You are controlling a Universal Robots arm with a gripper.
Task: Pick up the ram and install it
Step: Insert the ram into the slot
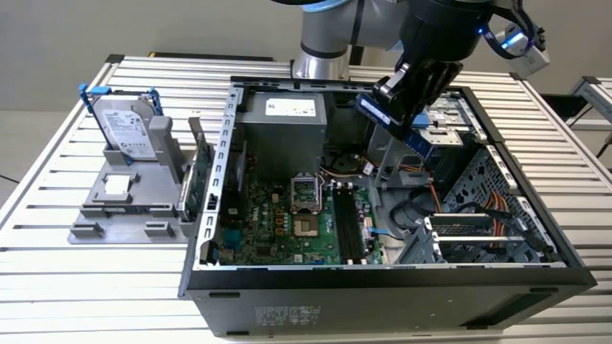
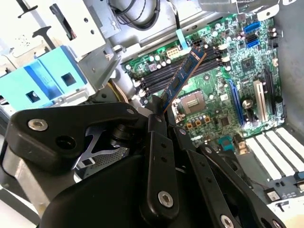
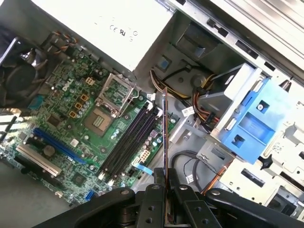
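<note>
My gripper [image 1: 402, 99] hangs over the back right part of the open computer case [image 1: 383, 276], shut on the ram [image 1: 394, 123]. The ram is a long narrow board that slants down and away from the fingers. In the second wrist view the ram [image 2: 183, 76] sticks out from the gripper [image 2: 159, 113] over the motherboard's black memory slots [image 2: 164, 80]. The first wrist view has the ram [image 3: 165, 135] edge-on, rising from the gripper [image 3: 165, 189], with the memory slots [image 3: 129, 141] far below and slightly to one side. The ram is well above the board and touches nothing.
A silver hard drive with blue rails [image 1: 129, 125] and a green expansion card [image 1: 198, 175] stand in a grey holder at the exterior view's left. Inside the case are the power supply [image 1: 287, 118], CPU socket [image 1: 304, 193], orange cables [image 1: 478, 215] and a blue drive cage [image 3: 251, 118].
</note>
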